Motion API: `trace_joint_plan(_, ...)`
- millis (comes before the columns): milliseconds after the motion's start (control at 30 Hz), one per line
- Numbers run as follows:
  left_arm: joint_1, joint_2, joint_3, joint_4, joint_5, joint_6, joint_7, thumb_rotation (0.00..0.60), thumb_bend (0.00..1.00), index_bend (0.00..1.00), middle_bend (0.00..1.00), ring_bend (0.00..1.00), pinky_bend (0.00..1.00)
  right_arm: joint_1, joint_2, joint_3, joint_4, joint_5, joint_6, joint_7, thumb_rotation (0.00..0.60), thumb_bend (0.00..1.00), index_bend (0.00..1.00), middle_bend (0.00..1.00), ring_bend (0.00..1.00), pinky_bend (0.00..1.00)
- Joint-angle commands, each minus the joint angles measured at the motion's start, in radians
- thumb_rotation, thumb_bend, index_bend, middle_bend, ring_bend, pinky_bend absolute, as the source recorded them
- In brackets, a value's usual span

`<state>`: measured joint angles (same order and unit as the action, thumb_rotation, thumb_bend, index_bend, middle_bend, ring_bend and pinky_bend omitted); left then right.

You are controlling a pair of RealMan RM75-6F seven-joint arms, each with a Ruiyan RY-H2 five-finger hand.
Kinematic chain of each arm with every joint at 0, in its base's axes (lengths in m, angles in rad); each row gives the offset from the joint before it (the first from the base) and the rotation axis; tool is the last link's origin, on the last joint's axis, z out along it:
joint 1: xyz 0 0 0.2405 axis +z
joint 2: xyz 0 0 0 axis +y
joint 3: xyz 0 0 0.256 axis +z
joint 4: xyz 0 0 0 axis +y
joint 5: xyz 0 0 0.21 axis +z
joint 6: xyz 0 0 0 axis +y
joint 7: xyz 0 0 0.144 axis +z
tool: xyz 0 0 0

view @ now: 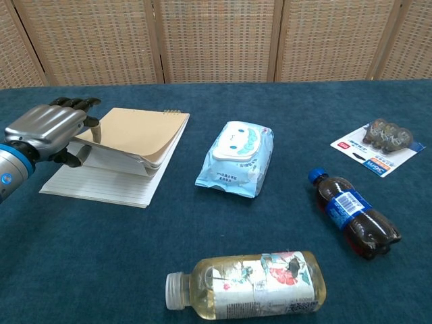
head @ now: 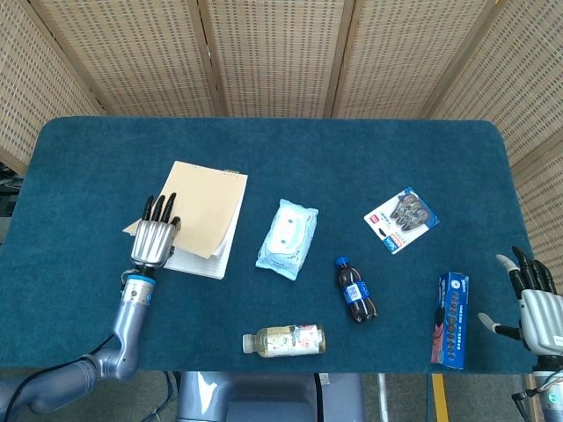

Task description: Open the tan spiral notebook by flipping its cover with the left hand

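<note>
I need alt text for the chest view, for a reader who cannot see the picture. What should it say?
The left robot hand lifts the near-left edge of the tan spiral notebook, raising its cover and some pages above a lined page. On the blue table to the right lie a wipes pack, a cola bottle, a tea bottle and a carded pack.

- Both views are evenly and brightly lit — the light seems to be cast from above, and no harsh shadows are seen.
- A soft shadow is thrown under the lifted notebook cover [view: 135, 135].
- Small highlights are seen on the clear bottle [view: 250, 283].
- Both views are kept sharp — no blur is noticed.
</note>
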<state>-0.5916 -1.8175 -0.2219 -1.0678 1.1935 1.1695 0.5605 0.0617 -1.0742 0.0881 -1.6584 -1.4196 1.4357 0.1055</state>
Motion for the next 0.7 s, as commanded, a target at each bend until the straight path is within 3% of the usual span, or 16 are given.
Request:
trace_joint_plan(33, 0.000, -0.001, 0.001, 0.005, 0.006, 0.009, -0.009, 0.600, 0.57, 0.66, 0.00, 0.00, 0.00, 0.000, 0.000, 0.000, 0.000, 0.000, 0.000, 0.000, 0.600, 0.16, 0.11, 0.00, 0.00, 0.00)
trace_joint_plan(233, 0.005, 0.006, 0.009, 0.002, 0.013, 0.019, -0.013, 0.600, 0.61, 0.79, 0.00, 0.00, 0.00, 0.000, 0.000, 0.000, 0.000, 0.000, 0.001, 0.001, 0.600, 0.16, 0.11, 0.00, 0.00, 0.00)
trace_joint_plan(700, 0.051, 0.011, 0.053, -0.010, 0.044, 0.056, -0.071, 0.600, 0.63, 0.82, 0.00, 0.00, 0.00, -0.001, 0.000, 0.001, 0.001, 0.001, 0.001, 0.000, 0.600, 0.16, 0.11, 0.00, 0.00, 0.00)
